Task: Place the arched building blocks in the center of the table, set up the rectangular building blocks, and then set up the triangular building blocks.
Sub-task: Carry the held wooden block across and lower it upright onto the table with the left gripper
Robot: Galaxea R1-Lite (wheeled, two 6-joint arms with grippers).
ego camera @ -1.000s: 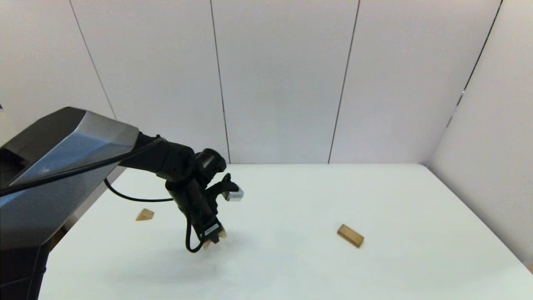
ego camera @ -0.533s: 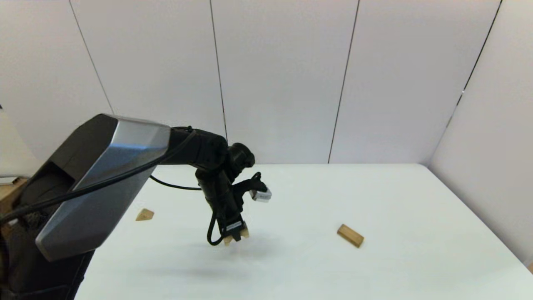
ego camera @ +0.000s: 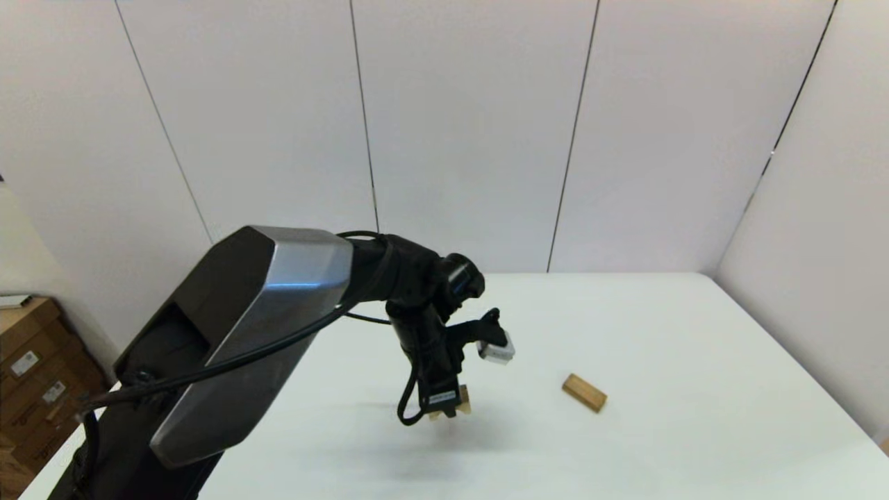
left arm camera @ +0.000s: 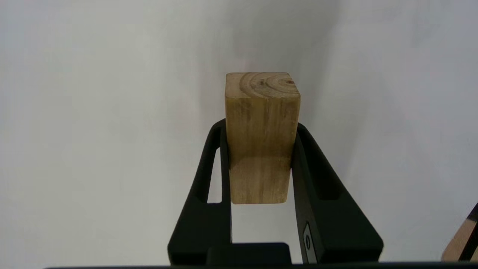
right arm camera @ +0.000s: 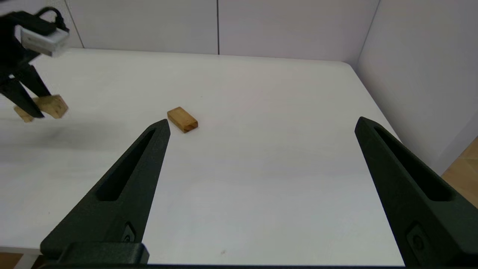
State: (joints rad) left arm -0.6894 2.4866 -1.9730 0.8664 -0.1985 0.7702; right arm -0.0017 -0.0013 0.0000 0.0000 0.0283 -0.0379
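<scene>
The arched block is light wood with visible grain (growth rings on its end). The worktop is smooth, white, slightly glossy.

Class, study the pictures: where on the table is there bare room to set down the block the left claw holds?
Bare table lies under the left claw, which grips the arched block, and across the near half. The only crowding is at the rectangular block, to the claw's right, and at the triangular block on the left, now hidden behind the arm. The right claw hangs open at the near right edge.
</scene>
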